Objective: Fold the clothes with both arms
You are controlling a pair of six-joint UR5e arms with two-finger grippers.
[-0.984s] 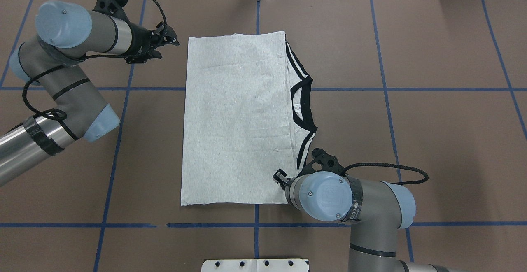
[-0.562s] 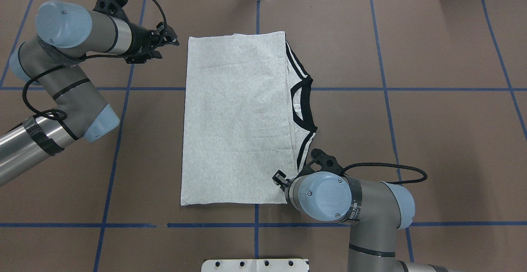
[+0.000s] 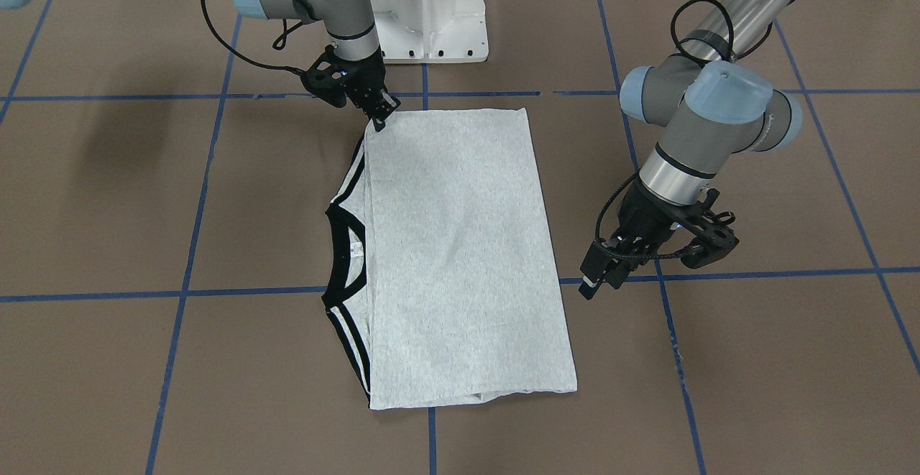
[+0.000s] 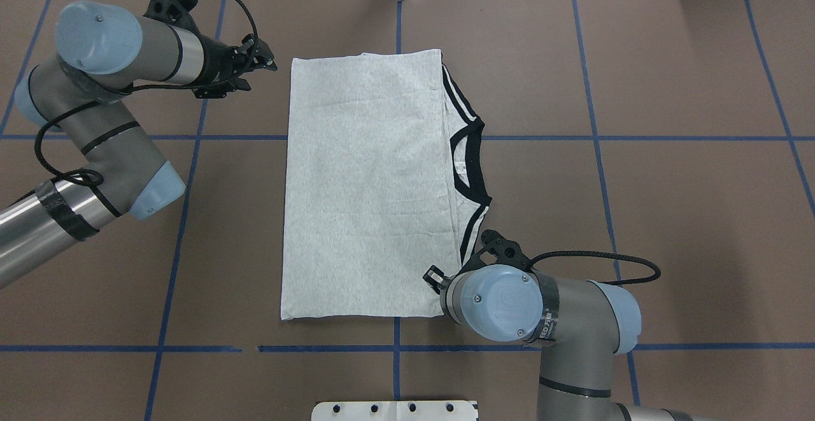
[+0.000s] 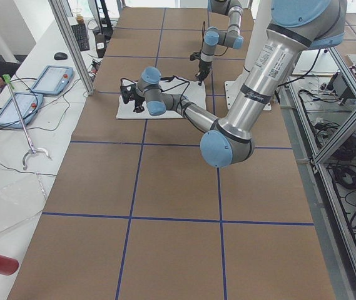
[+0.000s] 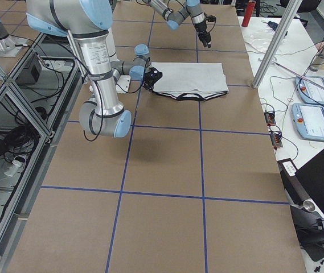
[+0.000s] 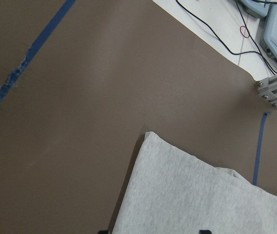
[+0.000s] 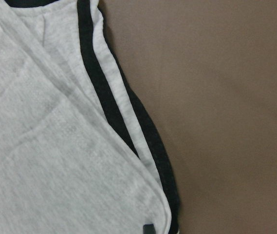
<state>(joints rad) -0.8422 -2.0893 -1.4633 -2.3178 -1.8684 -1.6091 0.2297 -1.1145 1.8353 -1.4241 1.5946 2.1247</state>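
– On the brown table (image 4: 668, 217) with blue tape lines, what is lying there?
– A grey T-shirt (image 4: 363, 185) is lying folded at the centre, its black collar (image 4: 468, 160) and stripes peeking out on the robot's right.
– And the arms?
– The left gripper (image 3: 595, 281) is hovering just beside the shirt's far left corner, jaws parted. The right gripper (image 3: 376, 117) is gripping the near right corner, jaws almost closed. The collar's white label (image 4: 460, 166) is too small to read.
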